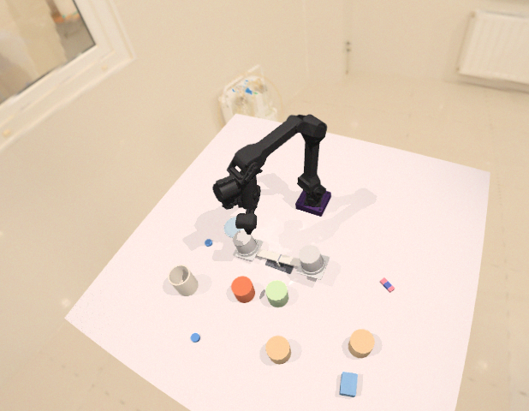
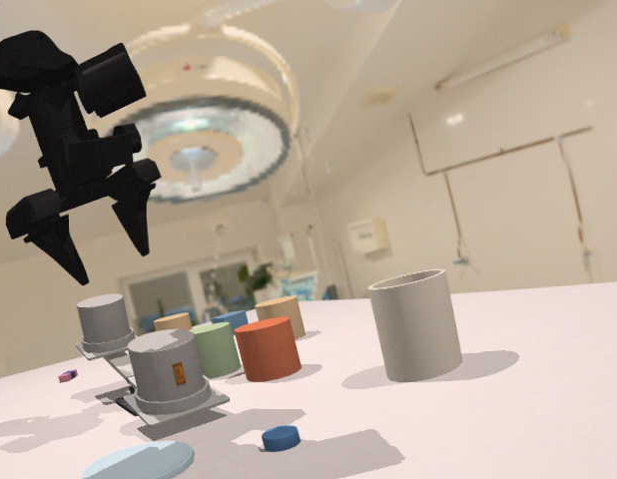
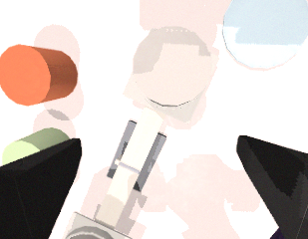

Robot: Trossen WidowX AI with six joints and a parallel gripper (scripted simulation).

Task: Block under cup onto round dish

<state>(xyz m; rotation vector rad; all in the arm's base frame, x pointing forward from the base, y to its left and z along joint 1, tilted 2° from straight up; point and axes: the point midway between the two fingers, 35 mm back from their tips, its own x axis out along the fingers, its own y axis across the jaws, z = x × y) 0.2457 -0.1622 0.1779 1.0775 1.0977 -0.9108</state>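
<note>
The small balance [image 1: 269, 255] [image 2: 216, 399] [image 3: 144, 134] carries two identical grey upturned cups. The left cup [image 1: 245, 244] [image 2: 167, 368] [image 3: 173, 70] stands next to the pale blue round dish [image 1: 228, 228] [image 2: 138, 460] [image 3: 265, 32]; a small orange patch shows on its side in the exterior view. The right cup [image 1: 311, 259] [image 2: 103, 319] stands on the other end. My gripper [image 1: 246, 229] [image 2: 113, 266] [image 3: 160, 144] is open and empty. It hangs above the left end of the balance, well clear of the cup's top. A blue block is plainly in view.
An open grey cup [image 1: 182, 280] [image 2: 416, 324], a red cylinder [image 1: 242, 288] [image 2: 268, 347] [image 3: 34, 75] and a green cylinder [image 1: 276, 293] [image 2: 216, 347] stand in front of the balance. Two tan cylinders [image 1: 278, 348] [image 1: 361, 342], a blue block [image 1: 348, 383] and small blue discs [image 1: 208, 242] [image 1: 194, 337] lie around.
</note>
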